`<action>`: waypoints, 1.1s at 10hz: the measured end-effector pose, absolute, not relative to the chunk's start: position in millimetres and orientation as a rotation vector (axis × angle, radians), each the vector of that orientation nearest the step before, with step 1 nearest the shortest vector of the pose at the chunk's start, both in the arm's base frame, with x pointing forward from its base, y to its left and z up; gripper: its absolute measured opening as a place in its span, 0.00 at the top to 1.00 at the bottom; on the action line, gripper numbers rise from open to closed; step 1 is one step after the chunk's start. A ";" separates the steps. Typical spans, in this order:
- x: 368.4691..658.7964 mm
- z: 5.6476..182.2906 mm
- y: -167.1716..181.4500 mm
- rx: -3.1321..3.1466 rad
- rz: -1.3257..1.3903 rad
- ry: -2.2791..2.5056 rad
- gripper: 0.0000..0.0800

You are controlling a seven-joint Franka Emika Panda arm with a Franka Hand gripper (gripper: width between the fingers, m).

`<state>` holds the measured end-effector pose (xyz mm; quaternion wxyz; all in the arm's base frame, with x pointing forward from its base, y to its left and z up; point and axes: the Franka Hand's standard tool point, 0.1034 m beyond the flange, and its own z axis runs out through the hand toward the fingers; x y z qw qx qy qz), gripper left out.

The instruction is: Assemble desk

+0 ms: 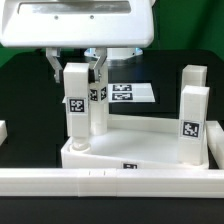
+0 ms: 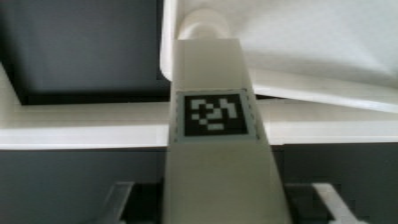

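1. The gripper (image 1: 75, 66), upper left of the exterior frame, grips an upright leg (image 1: 76, 105) over the tabletop (image 1: 140, 148) at lower centre.
2. A tilted leg could jam in the socket.
3. Releasing early risks it toppling.

A black table (image 1: 20, 100) carries a white tray-like tabletop (image 1: 140, 140) with a raised rim, lying near the table's front edge. A long white rail (image 1: 110, 180) runs along that front edge, just in front of the tabletop. The robot's gripper (image 1: 76, 68) reaches down from a white housing at the top and grips a tall white leg (image 1: 76, 100) standing upright at the tabletop's corner on the exterior view's left. A second leg (image 1: 98, 105) stands just behind it. Two more legs (image 1: 193, 105) stand upright at the exterior view's right end. Each carries a black-and-white tag. A flat marker board (image 1: 128, 93) lies farther back on the table.
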<state>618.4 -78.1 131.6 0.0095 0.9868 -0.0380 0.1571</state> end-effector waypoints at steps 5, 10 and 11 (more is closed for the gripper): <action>617.6 124.8 -77.4 3.079 0.482 -0.117 0.64; 615.3 116.4 -76.0 3.055 0.515 -0.109 0.64; 614.7 116.1 -76.7 3.048 0.527 -0.109 0.64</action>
